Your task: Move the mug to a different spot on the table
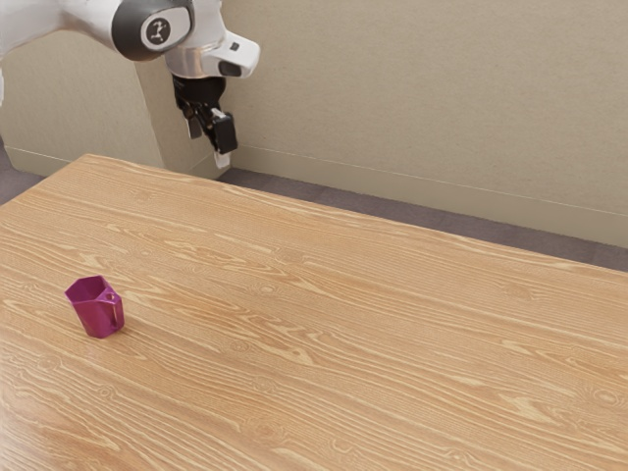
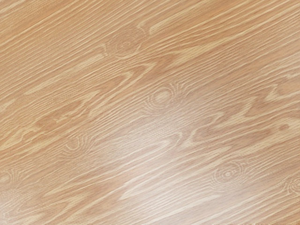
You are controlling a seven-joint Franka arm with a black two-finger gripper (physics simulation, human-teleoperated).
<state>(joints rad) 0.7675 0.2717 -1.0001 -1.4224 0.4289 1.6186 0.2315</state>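
Surface: pale wood with strong grain (image 1: 392, 324), running out of the exterior view at its left, right and lower edges; behind it a beige wall (image 1: 442, 88) and a strip of dark grey floor (image 1: 471, 221).
Mug, place: purple mug (image 1: 95, 305) stands on the surface near the exterior view's left edge, well apart from the hand.
Mug, long axis: roughly upright, mouth up, body narrowing toward its base.
Mug, pointing: the handle faces the exterior view's right and a little toward the camera.
Hand: black hand (image 1: 210, 147) hangs high over the far edge of the surface, fingers pointing down; the two fingers stand apart with nothing between them.
Arm: white and grey arm (image 1: 147, 29) comes in from the exterior view's upper left.
Count: one mug, one hand, one arm.
Wrist view: bare wood grain with a few round knots lies under the hand.
Cut off: the arm's upper part leaves the picture at the top left corner.
Hard to make out: the mug's inside, and the far side of its base.
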